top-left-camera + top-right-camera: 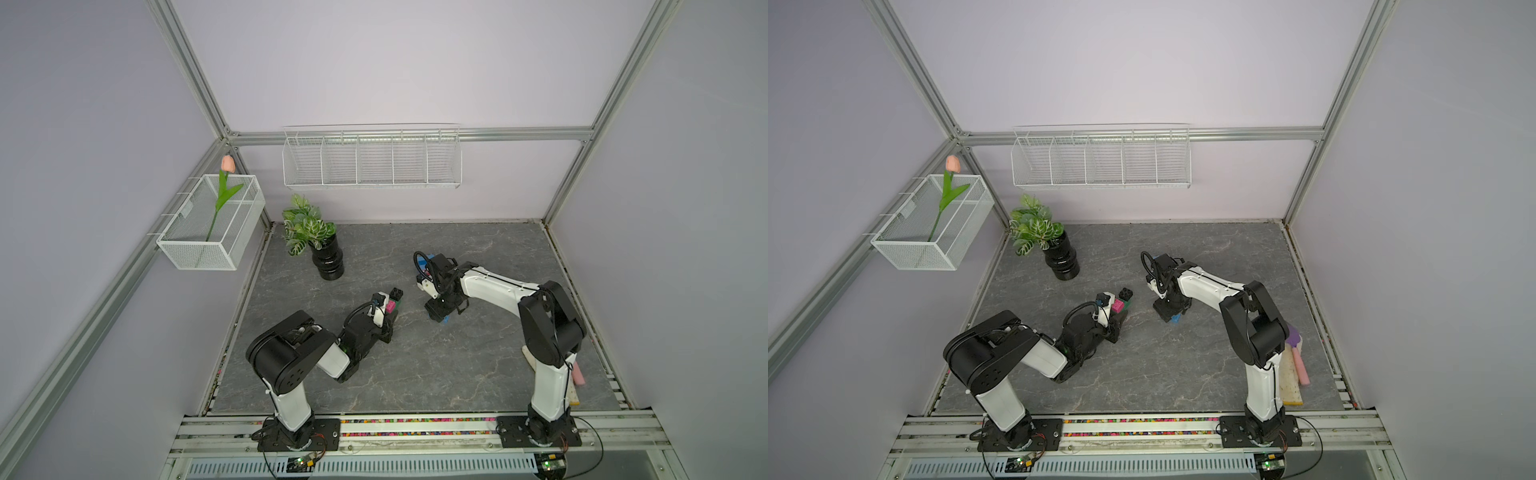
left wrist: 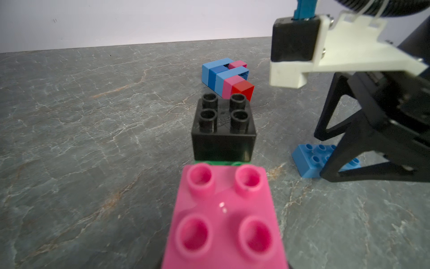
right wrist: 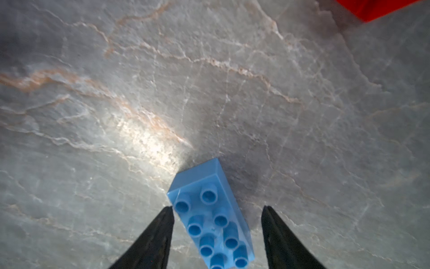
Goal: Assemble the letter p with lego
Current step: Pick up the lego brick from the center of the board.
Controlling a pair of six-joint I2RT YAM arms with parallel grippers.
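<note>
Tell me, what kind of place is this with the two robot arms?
Most likely a robot lab's test booth. A metal frame with plain walls boxes it in, the left arm and right arm are bolted to a rail, and toy bricks sit on the tabletop.

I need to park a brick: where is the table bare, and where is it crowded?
Bare: front middle of the table, between the left arm and right arm, and the back right corner behind the right arm. Crowded: the centre, where left claw, pink brick, black brick and right claw over the blue brick sit close.
</note>
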